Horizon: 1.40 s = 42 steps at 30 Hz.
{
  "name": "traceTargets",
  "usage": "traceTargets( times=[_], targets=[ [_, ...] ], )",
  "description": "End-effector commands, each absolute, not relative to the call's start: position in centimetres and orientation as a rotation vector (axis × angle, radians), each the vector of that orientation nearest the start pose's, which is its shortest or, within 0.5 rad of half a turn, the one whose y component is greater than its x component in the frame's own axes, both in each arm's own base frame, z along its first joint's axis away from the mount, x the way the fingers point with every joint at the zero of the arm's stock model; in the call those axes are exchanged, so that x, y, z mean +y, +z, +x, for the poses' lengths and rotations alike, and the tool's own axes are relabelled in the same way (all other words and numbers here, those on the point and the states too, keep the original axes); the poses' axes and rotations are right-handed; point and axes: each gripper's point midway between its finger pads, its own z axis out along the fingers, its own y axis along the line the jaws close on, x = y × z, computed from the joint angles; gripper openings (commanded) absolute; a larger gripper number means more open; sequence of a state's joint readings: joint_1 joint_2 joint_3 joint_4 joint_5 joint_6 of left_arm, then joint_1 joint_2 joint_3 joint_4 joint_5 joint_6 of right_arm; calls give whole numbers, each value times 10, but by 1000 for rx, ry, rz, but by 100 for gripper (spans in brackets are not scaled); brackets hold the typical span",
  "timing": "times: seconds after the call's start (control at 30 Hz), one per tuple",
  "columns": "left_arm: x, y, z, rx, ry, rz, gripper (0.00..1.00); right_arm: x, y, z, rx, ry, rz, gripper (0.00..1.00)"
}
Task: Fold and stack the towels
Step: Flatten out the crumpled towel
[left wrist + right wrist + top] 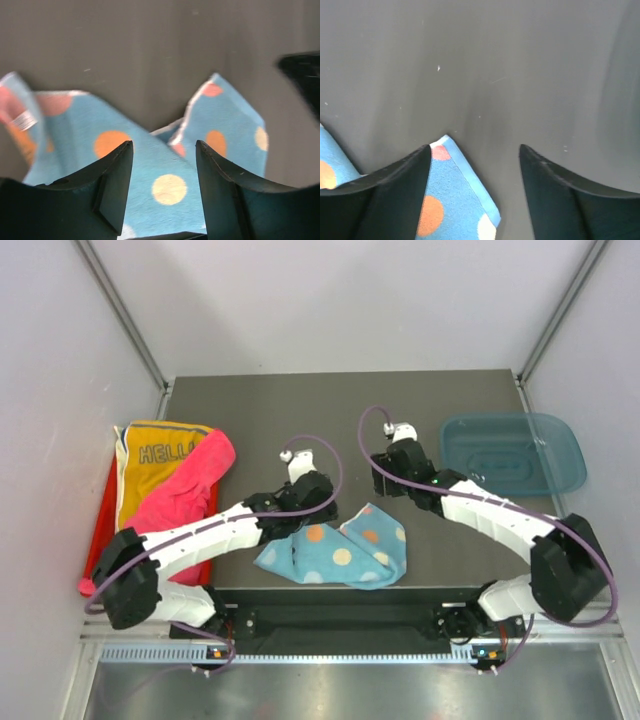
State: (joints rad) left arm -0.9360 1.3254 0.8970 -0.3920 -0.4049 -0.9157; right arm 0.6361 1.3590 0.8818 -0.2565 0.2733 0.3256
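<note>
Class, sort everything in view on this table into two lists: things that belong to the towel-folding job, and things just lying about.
Belongs to the job: dotted blue towel, pink towel, yellow towel, red tray.
Just lying about: teal bin.

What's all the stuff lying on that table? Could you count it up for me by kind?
Towels: 3 (light blue dotted towel, pink towel, yellow towel)
Trays: 1 (red tray)
Bins: 1 (teal bin)
Total: 5

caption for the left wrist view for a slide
Open left gripper poised over the rumpled blue dotted towel on the dark table
</note>
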Motion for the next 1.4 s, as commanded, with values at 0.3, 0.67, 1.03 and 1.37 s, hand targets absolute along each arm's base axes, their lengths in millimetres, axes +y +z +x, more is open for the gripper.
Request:
traceTargets(
  times=[0.3, 0.67, 1.03, 1.37],
  targets=[
    [-369, 110, 286, 2393, -655, 335, 61, 133, 103, 287, 2323, 172, 65, 71],
    [-380, 47, 284, 2544, -632, 631, 64, 108, 120, 259, 2204, 275, 246, 74],
    [-379, 12, 287, 2621, -549, 673, 43, 103, 124, 254, 2189, 273, 252, 74],
    [-367, 32, 305, 2568, -468, 583, 0, 104, 129, 259, 2185, 263, 237, 75]
  ],
)
